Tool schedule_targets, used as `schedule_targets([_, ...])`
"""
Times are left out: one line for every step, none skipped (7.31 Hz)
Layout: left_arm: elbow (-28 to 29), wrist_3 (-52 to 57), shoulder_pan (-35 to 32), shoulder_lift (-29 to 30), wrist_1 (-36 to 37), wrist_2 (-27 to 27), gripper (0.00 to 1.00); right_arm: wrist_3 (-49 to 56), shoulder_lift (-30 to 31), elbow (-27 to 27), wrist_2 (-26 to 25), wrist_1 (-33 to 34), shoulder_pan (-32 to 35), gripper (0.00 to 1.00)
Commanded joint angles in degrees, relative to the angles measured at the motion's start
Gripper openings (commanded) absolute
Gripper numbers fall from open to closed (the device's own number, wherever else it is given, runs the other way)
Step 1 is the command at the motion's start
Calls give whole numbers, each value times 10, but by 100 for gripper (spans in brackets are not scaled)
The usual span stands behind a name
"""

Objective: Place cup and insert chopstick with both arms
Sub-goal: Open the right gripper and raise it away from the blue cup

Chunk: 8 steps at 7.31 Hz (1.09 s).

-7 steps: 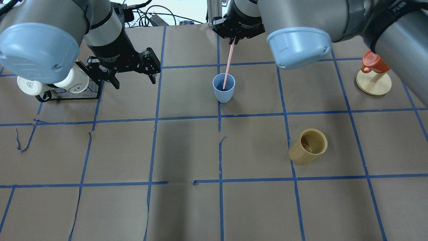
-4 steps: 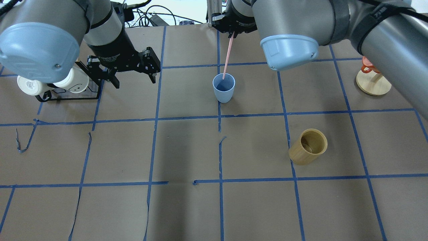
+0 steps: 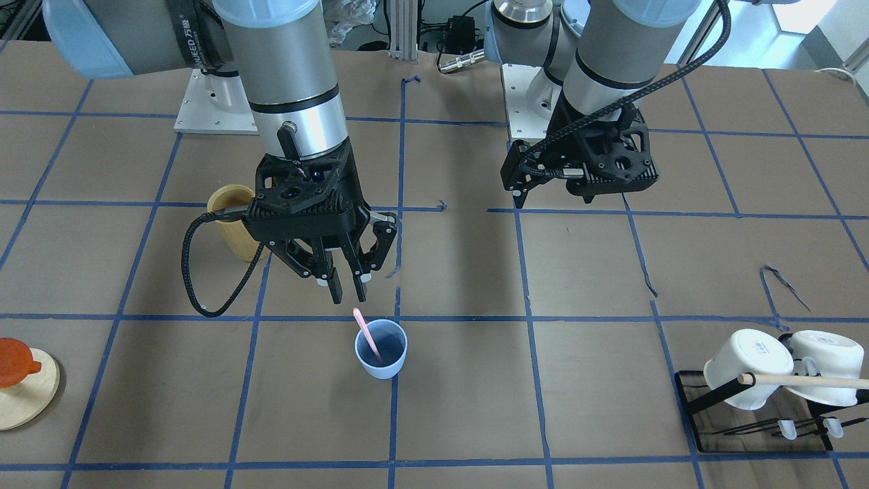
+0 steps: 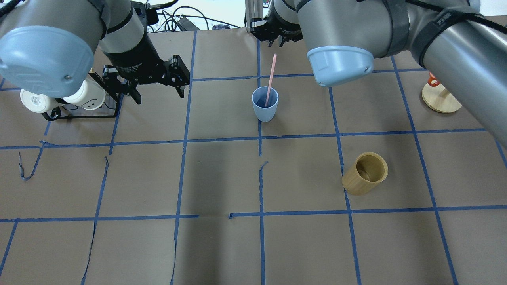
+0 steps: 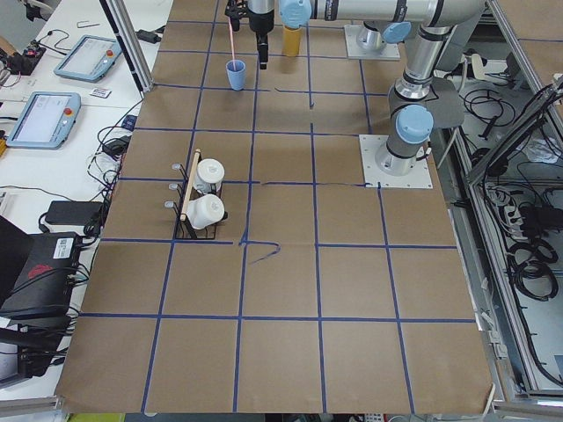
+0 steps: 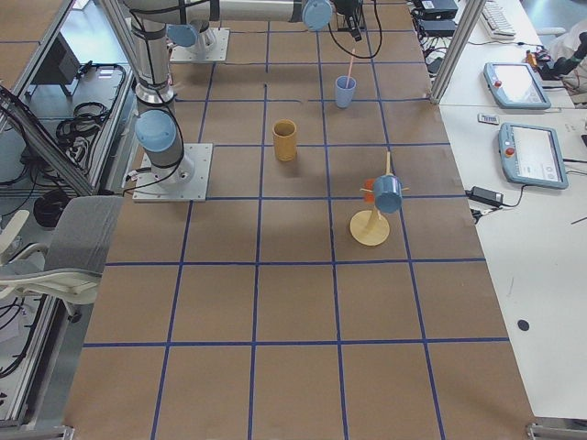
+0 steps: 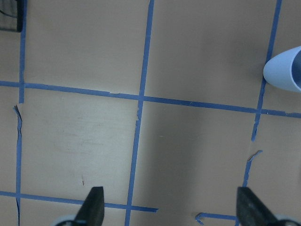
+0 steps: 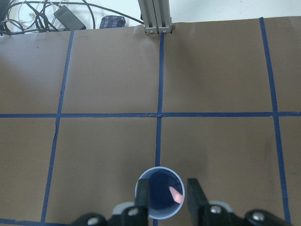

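Observation:
The pale blue cup [image 4: 265, 107] stands upright on the brown table, also in the front view [image 3: 381, 353]. The pink chopstick [image 4: 271, 77] stands in it, leaning on the rim, with its top free [image 3: 363, 326]. My right gripper [image 3: 347, 293] is open and empty, just above the chopstick's top; the right wrist view looks down into the cup [image 8: 157, 200] between the fingers. My left gripper [image 4: 158, 95] is open and empty, well to the cup's left; its wrist view shows the cup's edge [image 7: 284, 70].
A tan bamboo cylinder [image 4: 364, 173] stands near right of the cup. A black rack with white mugs [image 4: 63, 99] and a wooden rod [image 3: 801, 380] sits at the far left. A wooden stand with an orange cup [image 4: 440, 97] is at the far right.
My right gripper let go of the chopstick. The chopstick now rests in the cup by itself. The left arm has not moved.

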State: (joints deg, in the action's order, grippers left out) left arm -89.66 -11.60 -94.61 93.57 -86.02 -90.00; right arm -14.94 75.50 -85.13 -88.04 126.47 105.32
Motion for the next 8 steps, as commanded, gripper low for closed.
schedule_targets([-1, 0, -1, -1, 1, -1, 100, -9, 0, -1, 1, 0, 1, 80])
schedule_targets([1, 0, 0, 1, 2, 1, 100, -10, 1, 1, -1, -3, 0, 87])
schedule_targets([-2, 0, -1, -1, 0, -1, 100, -7, 5, 3, -2, -17, -6, 100])
schedule_targets([2, 0, 0, 1, 1, 1, 100, -7, 21, 7, -3, -114, -10, 100])
schedule_targets([-1, -3, -1, 1, 1, 0, 100, 6, 42, 5, -6, -212, -24, 100])
schedule_targets([2, -3, 0, 1, 2, 2, 100, 19, 53, 5, -6, -272, -51, 100])
schedule_targets([0, -3, -1, 2, 2, 0, 100, 48, 69, 1, -7, -294, -84, 100])
schedule_targets([2, -2, 1, 1, 2, 2, 100, 105, 74, 1, -9, -355, -113, 100])
